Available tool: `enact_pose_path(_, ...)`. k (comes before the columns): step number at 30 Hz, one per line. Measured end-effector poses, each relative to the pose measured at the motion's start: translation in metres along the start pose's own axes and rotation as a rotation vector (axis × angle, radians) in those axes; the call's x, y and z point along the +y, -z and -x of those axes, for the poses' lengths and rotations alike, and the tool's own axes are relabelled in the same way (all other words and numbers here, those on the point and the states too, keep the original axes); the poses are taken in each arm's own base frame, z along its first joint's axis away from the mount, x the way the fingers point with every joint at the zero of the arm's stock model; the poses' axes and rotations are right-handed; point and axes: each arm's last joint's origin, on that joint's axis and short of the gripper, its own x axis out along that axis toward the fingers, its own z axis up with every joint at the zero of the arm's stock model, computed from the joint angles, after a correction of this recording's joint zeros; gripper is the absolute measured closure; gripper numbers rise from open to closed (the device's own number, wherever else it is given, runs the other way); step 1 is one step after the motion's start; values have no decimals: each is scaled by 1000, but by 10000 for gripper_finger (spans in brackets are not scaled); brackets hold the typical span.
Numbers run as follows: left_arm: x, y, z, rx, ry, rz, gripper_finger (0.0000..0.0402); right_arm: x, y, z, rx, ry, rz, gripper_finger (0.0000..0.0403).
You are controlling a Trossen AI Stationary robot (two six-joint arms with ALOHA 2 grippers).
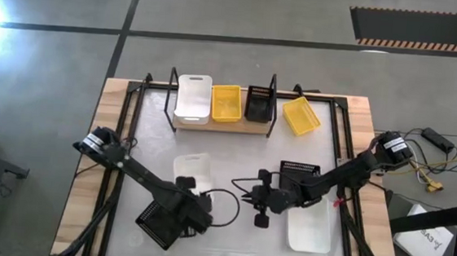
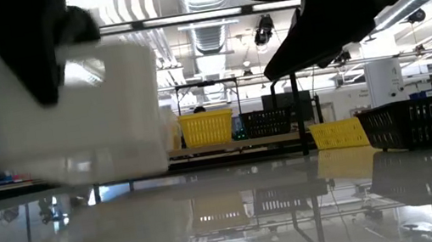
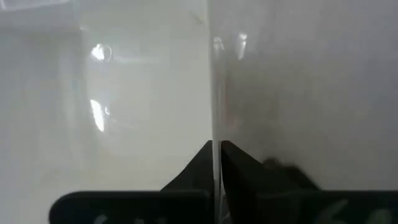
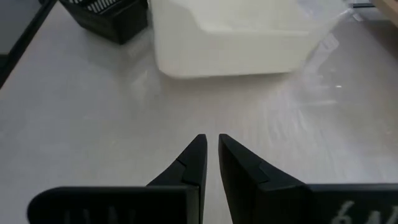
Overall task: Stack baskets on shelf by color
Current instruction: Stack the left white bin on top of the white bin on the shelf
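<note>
While right jaws idle nearly shut, left jaws clamp the white basket (image 1: 191,171) wall.

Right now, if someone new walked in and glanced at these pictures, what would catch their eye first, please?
Probably the shelf at the table's far side, carrying a white basket, a yellow basket and a black basket in a row. Next, the left gripper, shut on the wall of a second white basket near the table's middle. The right gripper is nearby, holding nothing.

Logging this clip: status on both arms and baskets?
Left end effector shut on white basket's wall. Right end effector shut, empty, mid-table. Shelf holds white, yellow, black baskets. Nothing blocking.
</note>
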Motion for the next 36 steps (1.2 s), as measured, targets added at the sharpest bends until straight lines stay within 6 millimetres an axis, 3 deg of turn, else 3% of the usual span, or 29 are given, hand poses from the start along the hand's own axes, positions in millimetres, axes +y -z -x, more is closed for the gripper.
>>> enact_pose_path(4, 10, -2, 38, -10, -137, -159, 401, 3, 1, 1, 0, -7, 0, 369)
enact_pose_path(9, 44, 1, 88, -83, -382, -220, 401, 4, 1, 1, 0, -8, -29, 369)
enact_pose_path(14, 96, 5, 125, -158, -424, -226, 402, 6, 0, 2, -16, -19, -51, 369)
enact_pose_path(17, 134, 5, 135, -172, -460, -249, 401, 8, -2, 3, -40, -31, -59, 369)
enact_pose_path(22, 196, 1, 131, -191, -514, -191, 401, 13, -4, 4, -70, -51, -65, 369)
enact_pose_path(27, 241, 1, 103, -131, -526, -126, 401, 17, -5, 6, -91, -68, -69, 369)
enact_pose_path(31, 254, 1, 78, -108, -486, -135, 401, 18, -6, 7, -105, -77, -72, 369)
enact_pose_path(36, 255, 1, 48, -60, -466, -187, 401, 18, -7, 7, -108, -78, -73, 369)
